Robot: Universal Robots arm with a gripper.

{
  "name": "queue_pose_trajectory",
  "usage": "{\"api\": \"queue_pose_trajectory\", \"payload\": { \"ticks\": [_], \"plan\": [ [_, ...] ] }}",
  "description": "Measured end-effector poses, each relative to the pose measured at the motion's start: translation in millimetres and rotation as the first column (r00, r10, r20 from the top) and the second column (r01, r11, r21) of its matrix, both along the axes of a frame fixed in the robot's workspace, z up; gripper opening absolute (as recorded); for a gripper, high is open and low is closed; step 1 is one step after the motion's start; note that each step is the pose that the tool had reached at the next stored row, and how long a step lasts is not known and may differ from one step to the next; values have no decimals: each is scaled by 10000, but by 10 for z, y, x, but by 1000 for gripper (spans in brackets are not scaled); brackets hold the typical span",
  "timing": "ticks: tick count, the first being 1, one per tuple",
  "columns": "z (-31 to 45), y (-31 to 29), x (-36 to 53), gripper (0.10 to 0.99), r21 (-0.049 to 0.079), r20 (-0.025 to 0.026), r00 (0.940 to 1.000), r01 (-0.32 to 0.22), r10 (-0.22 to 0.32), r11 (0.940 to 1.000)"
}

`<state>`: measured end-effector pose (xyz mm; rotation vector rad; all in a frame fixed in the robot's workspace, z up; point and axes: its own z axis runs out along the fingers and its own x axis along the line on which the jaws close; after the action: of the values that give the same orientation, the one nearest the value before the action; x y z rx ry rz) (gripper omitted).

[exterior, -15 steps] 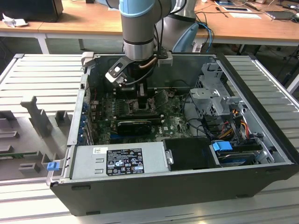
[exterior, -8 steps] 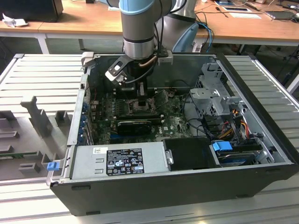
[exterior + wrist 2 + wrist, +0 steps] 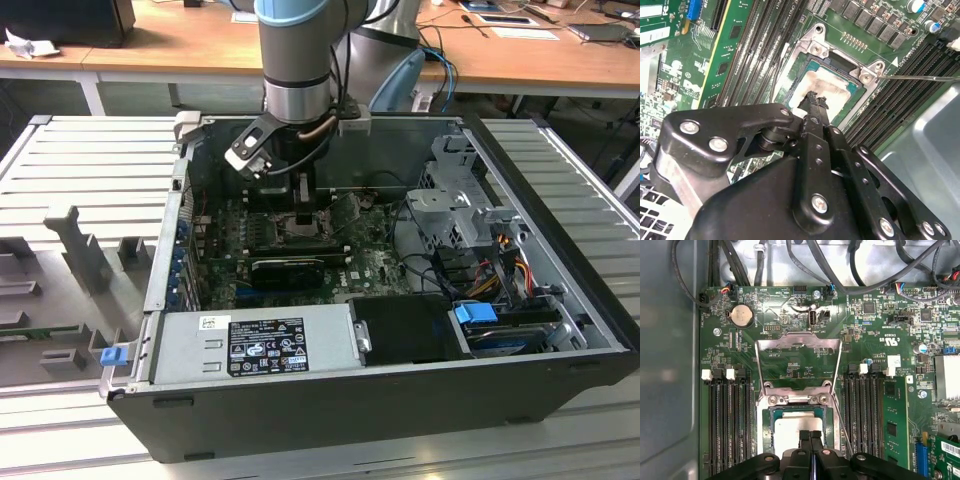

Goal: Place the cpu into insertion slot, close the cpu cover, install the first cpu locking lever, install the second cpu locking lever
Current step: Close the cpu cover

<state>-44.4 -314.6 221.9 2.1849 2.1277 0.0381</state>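
Exterior view: the arm hangs straight down into the open pc case [image 3: 300, 415], and the gripper [image 3: 298, 205] sits low over the middle of the board [image 3: 372, 265]. The socket itself is tucked under it from here, so there's not much to say about the chip.

Second wrist view: much better. The two fingers are pressed flat together with no gap and nothing between them. Their tips are right over the cpu [image 3: 832, 82], which lies flat in its socket with smeared grey paste on top. I can't tell if the tips actually touch it or just hover. A thin wire lever [image 3: 920, 77] sticks out sideways from one socket corner, not hooked down.

First wrist view: same closed tips, at the cpu's edge nearest the arm. The cover [image 3: 800, 342] is flipped open. It lies past the far edge of the socket, toward the coin battery [image 3: 741, 315], and you can see the board through its window. Its hinge line runs crosswise between chip and cover, so the cover is straight ahead of the fingertips, across the chip.
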Motion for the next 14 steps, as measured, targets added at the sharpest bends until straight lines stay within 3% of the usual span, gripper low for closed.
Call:
{"api": "queue_pose_trajectory", "payload": {
  "ticks": [3,5,14],
  "plan": [
    [1,-1,25,106,-3,-2,10000,0,0,10000],
    [1,-1,61,106,-3,-32,10000,0,0,10000],
    [15,-1,63,106,-5,-35,10000,1,-2,10000]
  ]
}}
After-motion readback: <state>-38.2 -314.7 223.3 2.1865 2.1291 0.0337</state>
